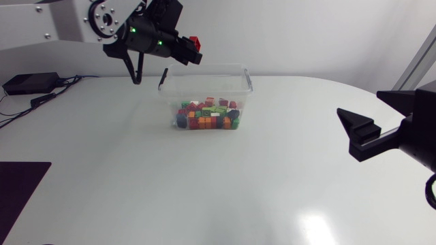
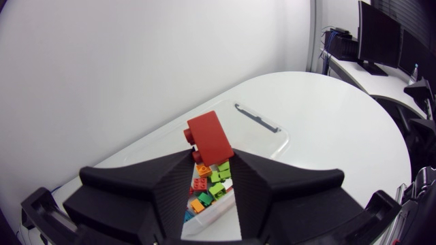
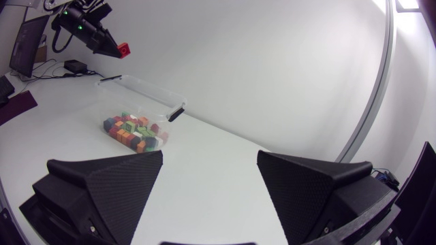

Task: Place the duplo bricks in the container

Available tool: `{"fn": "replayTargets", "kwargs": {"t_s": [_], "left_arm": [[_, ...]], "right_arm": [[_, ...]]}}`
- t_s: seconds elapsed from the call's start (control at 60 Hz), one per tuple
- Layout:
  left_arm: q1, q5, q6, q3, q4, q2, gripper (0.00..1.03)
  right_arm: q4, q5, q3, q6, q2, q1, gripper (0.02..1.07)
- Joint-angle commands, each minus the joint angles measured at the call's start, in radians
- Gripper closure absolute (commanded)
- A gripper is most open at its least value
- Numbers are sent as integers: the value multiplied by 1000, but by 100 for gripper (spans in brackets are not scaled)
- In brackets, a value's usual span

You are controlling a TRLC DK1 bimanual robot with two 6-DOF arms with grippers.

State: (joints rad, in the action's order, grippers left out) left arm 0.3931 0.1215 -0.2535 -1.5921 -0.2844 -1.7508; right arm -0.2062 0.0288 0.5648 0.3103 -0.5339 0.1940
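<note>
My left gripper (image 1: 193, 51) hangs above the back left corner of the clear plastic container (image 1: 204, 69), shut on a red duplo brick (image 1: 196, 43). In the left wrist view the red brick (image 2: 210, 136) sticks up between the fingertips, with the container (image 2: 272, 139) below and ahead. Several coloured bricks (image 1: 208, 116) lie packed on its floor, also visible as bricks (image 2: 211, 184) under the gripper (image 2: 211, 163). My right gripper (image 1: 354, 133) stands open and empty at the table's right side, far from the container (image 3: 146, 88); its own view shows the gripper (image 3: 210, 160) with fingers wide apart.
A black box (image 1: 30, 83) with cables sits at the table's back left. A dark mat (image 1: 17, 197) lies at the front left corner. The container has black handles (image 1: 248, 80) at its ends.
</note>
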Motion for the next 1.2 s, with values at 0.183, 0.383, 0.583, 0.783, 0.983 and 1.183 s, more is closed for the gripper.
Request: {"fn": "replayTargets", "kwargs": {"t_s": [0.183, 0.383, 0.583, 0.783, 0.983, 1.183], "left_arm": [[-40, -74, 20, -206, 40, -265, 46], [-56, -141, 2, -276, 60, -363, 5], [-79, -164, -10, -189, 62, -279, 5], [-143, -183, -12, 32, 148, -49, 5], [-232, -161, -27, 274, 241, 189, 5], [-292, -102, -32, 442, 287, 379, 5]], "right_arm": [[-1, 92, -89, 0, 117, -4, 7], [-1, 132, -135, 32, 218, -13, 7], [-1, 168, -161, 78, 282, -16, 7], [14, 175, -197, 96, 330, -24, 7], [24, 175, -244, 96, 413, -28, 7], [16, 175, -269, 92, 462, -24, 7]]}}
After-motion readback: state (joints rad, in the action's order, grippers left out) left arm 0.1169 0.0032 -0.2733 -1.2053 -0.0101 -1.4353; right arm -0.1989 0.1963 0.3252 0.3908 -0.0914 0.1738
